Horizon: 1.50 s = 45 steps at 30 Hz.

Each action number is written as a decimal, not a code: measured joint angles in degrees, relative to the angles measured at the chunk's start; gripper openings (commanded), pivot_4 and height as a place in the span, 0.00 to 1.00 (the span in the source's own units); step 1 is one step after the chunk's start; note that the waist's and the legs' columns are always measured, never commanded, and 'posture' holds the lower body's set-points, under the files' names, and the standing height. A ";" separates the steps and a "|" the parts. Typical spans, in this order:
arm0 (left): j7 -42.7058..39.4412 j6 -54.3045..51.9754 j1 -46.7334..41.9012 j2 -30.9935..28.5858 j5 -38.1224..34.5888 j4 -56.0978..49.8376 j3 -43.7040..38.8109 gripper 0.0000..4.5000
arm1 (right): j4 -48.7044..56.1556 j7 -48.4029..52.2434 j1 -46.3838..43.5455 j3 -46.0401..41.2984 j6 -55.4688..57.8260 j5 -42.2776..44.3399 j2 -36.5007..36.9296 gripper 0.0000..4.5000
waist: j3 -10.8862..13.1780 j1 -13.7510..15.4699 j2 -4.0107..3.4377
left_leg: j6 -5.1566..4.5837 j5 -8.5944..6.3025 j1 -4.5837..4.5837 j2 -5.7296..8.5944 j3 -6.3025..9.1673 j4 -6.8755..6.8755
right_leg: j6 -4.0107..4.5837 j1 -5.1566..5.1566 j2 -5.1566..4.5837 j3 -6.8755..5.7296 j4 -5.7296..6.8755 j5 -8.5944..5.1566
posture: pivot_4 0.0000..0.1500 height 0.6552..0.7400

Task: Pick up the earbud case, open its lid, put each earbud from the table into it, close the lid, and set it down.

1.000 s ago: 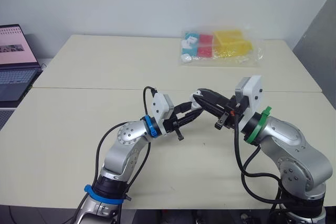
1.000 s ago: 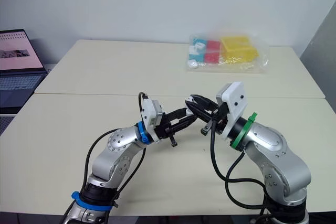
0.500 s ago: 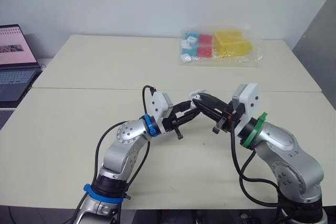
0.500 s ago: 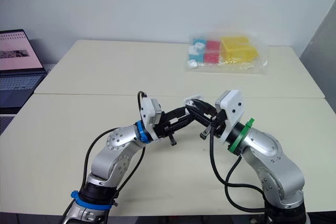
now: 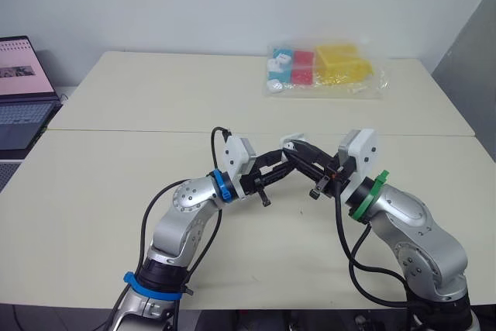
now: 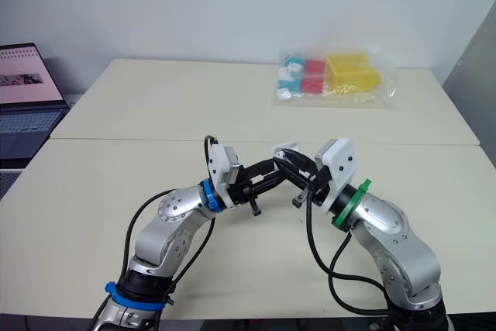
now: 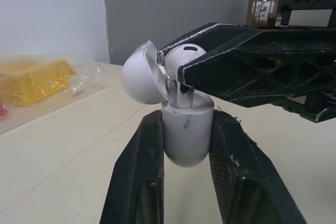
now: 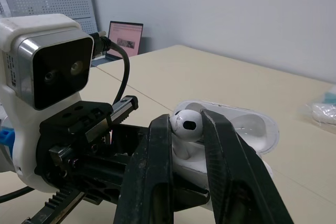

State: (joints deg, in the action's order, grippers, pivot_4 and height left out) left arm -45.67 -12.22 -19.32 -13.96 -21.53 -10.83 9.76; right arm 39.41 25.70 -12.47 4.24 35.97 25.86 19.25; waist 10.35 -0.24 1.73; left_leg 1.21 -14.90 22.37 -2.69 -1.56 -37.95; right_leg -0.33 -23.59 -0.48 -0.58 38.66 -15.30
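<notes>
My left gripper (image 7: 184,129) is shut on the white earbud case (image 7: 186,135), held above the middle of the table with its lid (image 7: 144,74) swung open. In the left eye view the case (image 5: 291,143) sits where the two grippers meet. My right gripper (image 8: 186,127) is shut on a white earbud (image 8: 188,124), whose stem stands in the case's opening. From the left wrist, the earbud (image 7: 182,59) shows pinched between the right gripper's black fingers (image 7: 247,66), right beside the open lid.
A clear bag (image 5: 325,69) of yellow, red and blue blocks lies at the table's far side. A laptop (image 5: 22,87) stands open off the table's left edge. A seam (image 5: 116,130) runs across between two table tops.
My right arm has moved a little down, bringing the earbud onto the open case. The left gripper has kept the case nearly still.
</notes>
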 measured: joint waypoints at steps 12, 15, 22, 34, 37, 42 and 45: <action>1.18 -0.23 0.06 0.02 0.11 0.02 -0.18 0.18 | 1.75 -0.77 -0.11 1.31 1.36 0.17 2.57 0.54 | 0.00 0.01 0.00 | 0.00 0.00 0.02 0.00 0.01 0.01 | 0.00 0.00 0.00 -0.01 -0.03 0.00 | 1.00 1.00; 1.18 -0.22 0.06 -0.24 0.06 0.00 -0.18 0.18 | 2.35 -1.06 -0.48 0.97 2.85 0.59 3.27 0.54 | 0.00 0.03 0.00 | 0.00 0.00 0.02 0.00 0.01 0.01 | 0.00 0.00 0.00 -0.02 -0.04 0.00 | 1.00 1.00; 1.14 -0.01 0.01 -0.47 -0.07 -0.28 -0.27 0.18 | 7.89 -0.11 -1.66 -6.32 9.54 8.11 10.03 0.54 | 0.00 0.09 0.00 | 0.00 0.00 0.10 0.02 0.01 0.01 | -0.02 -0.02 -0.05 -0.03 -0.11 0.01 | 1.00 1.00; -2.72 0.48 0.06 -1.85 -0.08 -0.35 0.78 0.18 | -0.85 4.45 -19.37 -15.61 19.63 22.96 27.26 0.40 | 0.02 0.10 0.00 | -0.02 -0.01 0.15 0.03 -0.06 0.05 | 0.00 -0.08 -0.01 -0.04 -0.17 0.01 | 1.00 1.00; -4.68 0.79 0.07 -2.29 -0.05 -0.33 1.42 0.18 | -5.93 9.34 -21.43 -10.15 19.54 19.71 33.01 0.16 | 0.02 0.10 0.00 | -0.02 -0.01 0.40 0.01 -0.08 0.06 | 0.00 -0.27 -0.01 -0.05 -0.22 0.01 | 1.00 1.00; -6.75 1.64 -0.80 -2.45 0.05 -0.28 3.24 0.18 | -17.13 17.21 -31.46 -1.35 18.20 14.49 33.57 0.00 | 0.03 -0.17 -0.02 | -0.02 -0.01 0.55 0.02 -0.13 0.03 | -0.02 -0.53 -0.01 0.11 -0.16 0.02 | 1.00 1.00; -7.48 1.83 -0.67 -2.54 0.22 -0.33 3.84 0.18 | -22.75 23.17 -35.99 3.13 17.11 11.90 33.25 0.00 | 0.03 -0.04 -0.02 | -0.03 -0.01 0.56 -0.03 -0.08 0.06 | 0.03 -0.53 0.03 0.02 -0.17 0.00 | 1.00 1.00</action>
State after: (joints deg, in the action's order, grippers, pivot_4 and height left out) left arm -53.15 -10.39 -20.00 -16.50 -21.31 -11.15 13.60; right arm 16.66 48.87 -48.47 7.37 53.08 37.76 52.51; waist 10.38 -0.28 1.70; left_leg 1.19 -14.91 22.93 -2.71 -1.63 -37.89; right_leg -0.31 -24.12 -0.45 -0.56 38.50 -15.30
